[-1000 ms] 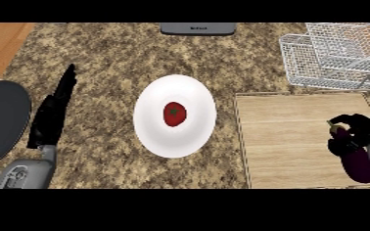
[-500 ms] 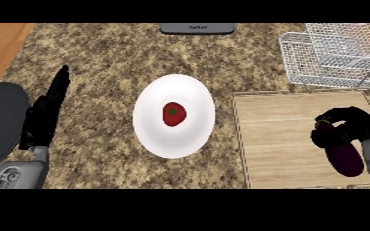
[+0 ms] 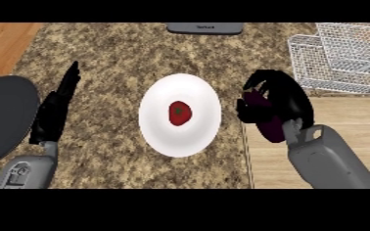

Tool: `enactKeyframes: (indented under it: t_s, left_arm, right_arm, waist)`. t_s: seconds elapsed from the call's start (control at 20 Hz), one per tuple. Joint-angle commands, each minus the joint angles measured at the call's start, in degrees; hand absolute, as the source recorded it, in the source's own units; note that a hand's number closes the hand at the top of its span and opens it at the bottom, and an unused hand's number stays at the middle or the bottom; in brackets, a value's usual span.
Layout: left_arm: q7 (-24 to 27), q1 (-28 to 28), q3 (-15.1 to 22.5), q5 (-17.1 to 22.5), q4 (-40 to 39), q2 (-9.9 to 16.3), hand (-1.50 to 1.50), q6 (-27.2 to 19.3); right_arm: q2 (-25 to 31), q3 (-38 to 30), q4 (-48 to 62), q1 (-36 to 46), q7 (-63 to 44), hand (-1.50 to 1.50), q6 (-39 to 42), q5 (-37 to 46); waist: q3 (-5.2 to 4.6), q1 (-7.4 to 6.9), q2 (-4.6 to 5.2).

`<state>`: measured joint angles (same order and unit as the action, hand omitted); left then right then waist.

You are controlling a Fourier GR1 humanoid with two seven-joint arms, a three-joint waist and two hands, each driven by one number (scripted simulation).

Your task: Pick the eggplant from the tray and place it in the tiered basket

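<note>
Right hand (image 3: 278, 98) was clenched around the eggplant (image 3: 269, 122), its black fingers curled over the dark purple body so that only the lower part and a strip near the thumb showed. The hand and eggplant hung over the left edge of the wooden tray (image 3: 347, 127), where tray met speckled stone. One eggplant was visible, and it sat in that grasp rather than on the tray or in the basket.

Up and to the right of the right hand stood one white wire tiered basket (image 3: 336, 58), its mesh levels reaching the view's right edge; it was near the hand but apart from it. Just to the left of the hand lay one white plate (image 3: 155, 122), and on the plate's middle rested one small red strawberry-like fruit with a green top (image 3: 180, 113). Well beyond the hand, at the far edge of the bench, one grey flat object (image 3: 206, 28) showed, partly cut off.

Left hand (image 3: 57, 103) was at the view's left, released, with its fingers straight and pointing away from the robot, holding nothing. Left of it lay one dark grey rounded shape (image 3: 16, 112), cut by the edge.

The bench (image 3: 123, 54) had a brown-and-cream granite top. At the far left corner a strip of orange-brown wood floor (image 3: 16, 36) showed past the bench's edge.
</note>
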<state>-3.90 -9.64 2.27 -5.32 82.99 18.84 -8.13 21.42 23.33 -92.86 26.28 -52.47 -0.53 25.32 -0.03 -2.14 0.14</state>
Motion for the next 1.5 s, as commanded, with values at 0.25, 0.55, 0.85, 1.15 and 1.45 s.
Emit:
enactKeyframes:
  t_s: [0.25,0.55,0.85,1.15,1.45]
  left_arm:
    - [3.16,0.61,-2.22,-0.35,-3.29,0.49,0.0,-0.24]
    - [1.98,-0.79,-3.5,-0.33,-3.31,0.34,0.0,0.06]
    - [-0.13,3.29,-1.87,-1.25,2.91,-1.5,0.0,0.44]
    - [0.47,1.76,-2.03,-3.57,0.85,-2.36,0.0,-0.54]
    - [-2.06,1.89,-3.66,-0.65,4.19,-0.89,0.0,2.72]
  right_arm:
    - [-3.9,-2.58,-4.32,15.78,-3.67,1.5,-9.13,15.95]
    - [4.49,-10.32,-5.76,19.41,-2.3,1.5,-0.81,15.97]
    - [7.05,-17.22,1.03,24.95,2.61,1.5,7.25,11.45]
    - [8.02,-19.42,10.52,25.28,13.02,1.5,5.7,12.51]
    - [12.0,-18.68,23.79,25.2,21.83,1.5,0.67,20.62]
  waist:
    - [-0.08,1.88,-0.22]
    - [-0.02,2.5,-0.23]
    - [0.01,1.75,-0.2]
    - [0.02,1.68,-0.07]
    - [0.04,0.75,0.14]
